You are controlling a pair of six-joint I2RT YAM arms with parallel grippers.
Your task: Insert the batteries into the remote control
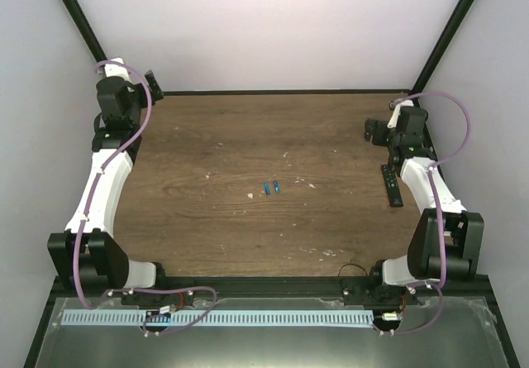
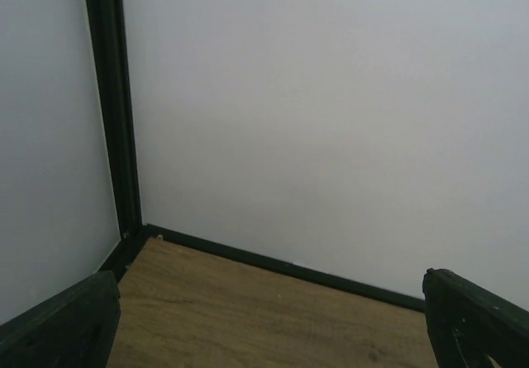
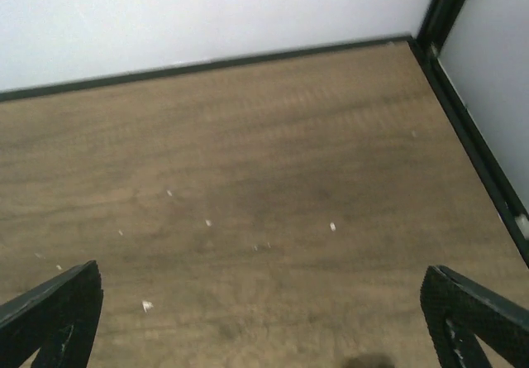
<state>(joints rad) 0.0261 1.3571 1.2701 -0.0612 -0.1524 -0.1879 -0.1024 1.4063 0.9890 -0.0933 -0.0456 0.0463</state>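
Two small blue batteries lie side by side near the middle of the wooden table. The slim black remote control lies lengthwise near the right edge, beside the right arm. My left gripper is at the far left corner, far from both; in the left wrist view it is open and empty. My right gripper is just beyond the remote's far end; in the right wrist view it is open and empty. Neither wrist view shows batteries or remote.
Small white specks of debris are scattered on the wood. White walls with black corner posts close the table at the back and sides. A metal ledge with a white ruler strip runs along the near edge.
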